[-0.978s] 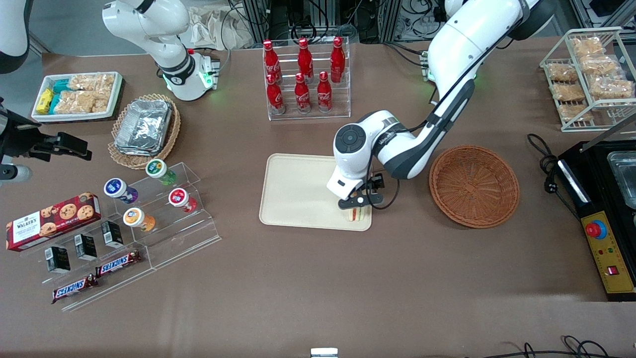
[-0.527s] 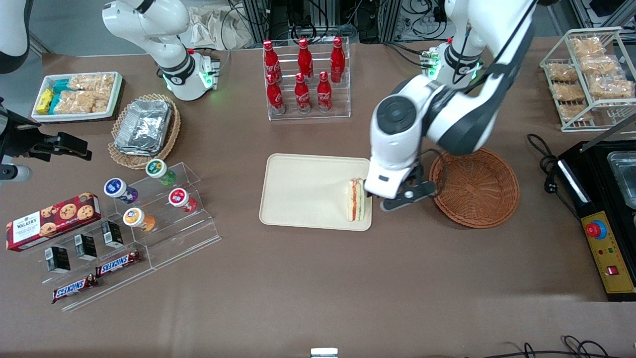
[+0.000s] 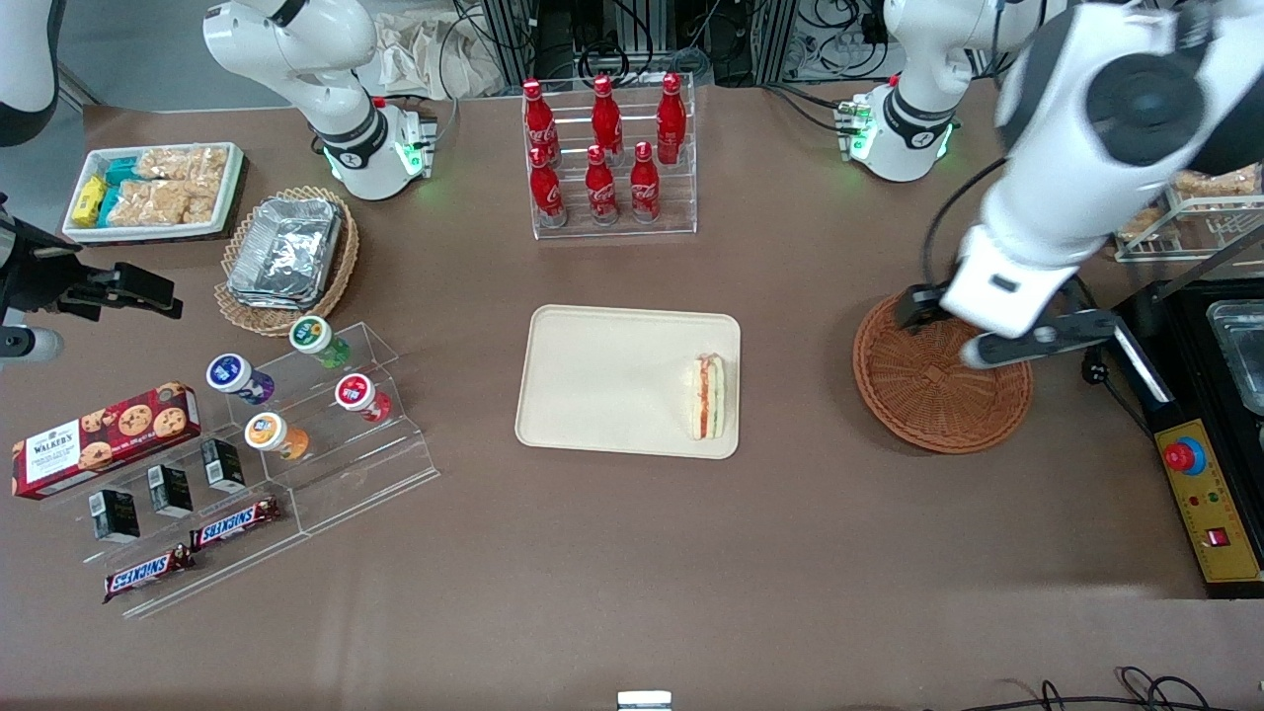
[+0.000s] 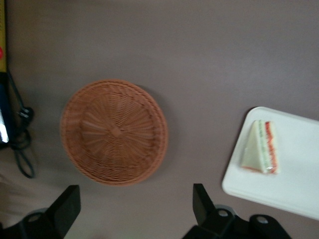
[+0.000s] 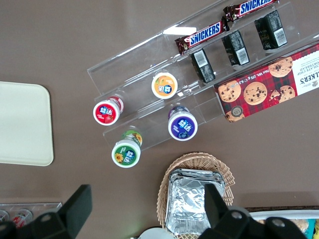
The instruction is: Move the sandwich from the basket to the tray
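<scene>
The sandwich (image 3: 709, 397) lies on the tray (image 3: 592, 380), near the edge closest to the basket (image 3: 928, 395) — placement looks done. The end effector (image 3: 1027, 341) hovers above the basket, fingers spread, holding nothing — only pulling clear seems left.

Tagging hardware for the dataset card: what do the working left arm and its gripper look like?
Glossy white shell links with dark grey joint sections and a round dark cap on the wrist joint. A black cable loops beside the white hand block. The gripper has black fingers, open, above the basket. Green lights glow at the arm's base.
</scene>
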Controlling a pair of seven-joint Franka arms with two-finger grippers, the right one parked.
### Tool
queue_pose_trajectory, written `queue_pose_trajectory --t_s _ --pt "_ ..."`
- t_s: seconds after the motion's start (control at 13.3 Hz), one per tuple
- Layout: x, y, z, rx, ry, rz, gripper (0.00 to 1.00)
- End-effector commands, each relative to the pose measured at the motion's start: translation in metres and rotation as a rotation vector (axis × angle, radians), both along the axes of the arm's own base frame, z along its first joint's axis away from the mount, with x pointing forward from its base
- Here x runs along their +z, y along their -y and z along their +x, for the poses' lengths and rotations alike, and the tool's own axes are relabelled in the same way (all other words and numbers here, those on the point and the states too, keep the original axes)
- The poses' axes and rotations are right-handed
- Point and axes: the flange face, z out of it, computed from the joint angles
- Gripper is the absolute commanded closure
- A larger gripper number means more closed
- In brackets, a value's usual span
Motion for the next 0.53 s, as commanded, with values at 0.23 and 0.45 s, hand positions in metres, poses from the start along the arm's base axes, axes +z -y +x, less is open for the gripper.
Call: queue_pose_trajectory --t_s 0.23,0.45 --pt "0.002 -0.108 -0.006 -0.198 -0.028 -0.072 0.00" --pt "0.015 -0.112 0.011 -0.197 0.000 -0.064 0.00"
